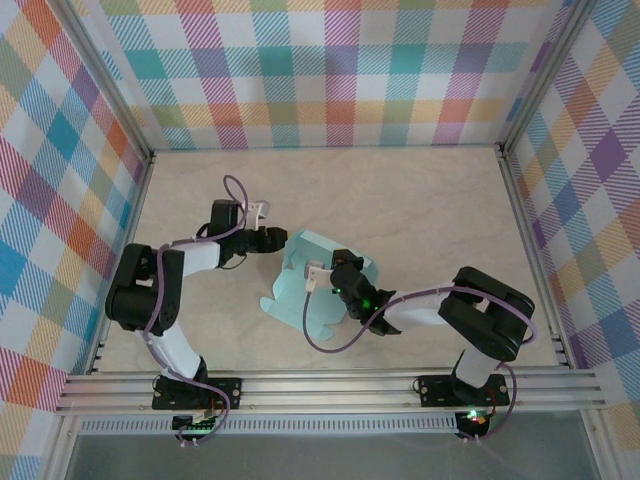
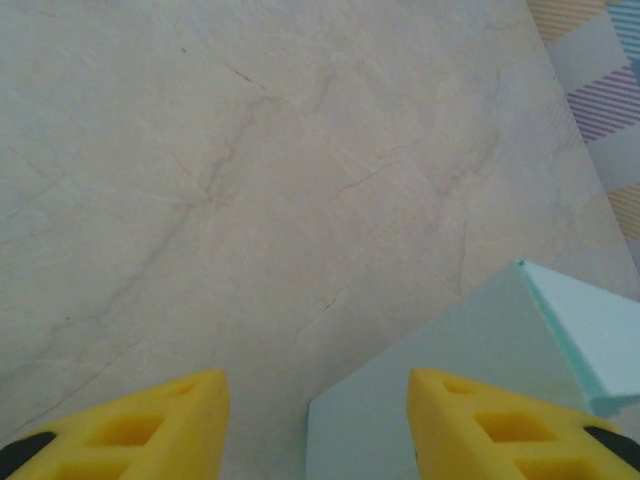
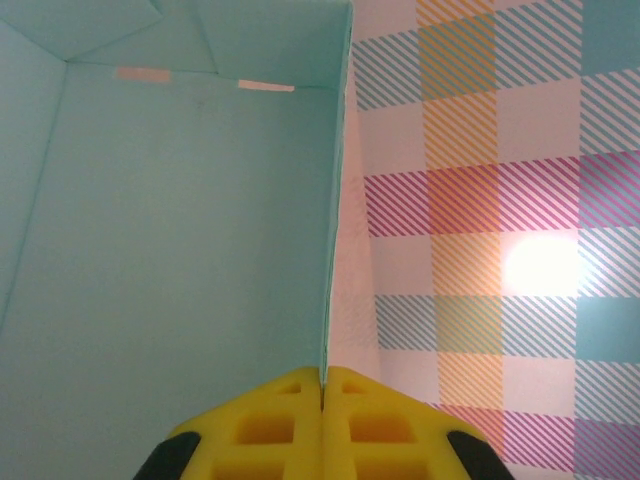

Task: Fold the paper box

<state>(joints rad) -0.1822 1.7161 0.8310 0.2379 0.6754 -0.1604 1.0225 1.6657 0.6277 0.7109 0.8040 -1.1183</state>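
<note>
The paper box is a pale mint card, partly folded up, lying mid-table between the two arms. My right gripper reaches into it from the right. In the right wrist view its yellow fingers are shut on the thin edge of an upright card wall. My left gripper sits at the box's upper left corner. Seen from the left wrist, its fingers stand apart, with a corner of the card lying below and the right fingertip over that panel.
The beige marbled tabletop stretches behind and to the right of the box. Plaid walls close in three sides, and an aluminium rail runs along the near edge by the arm bases.
</note>
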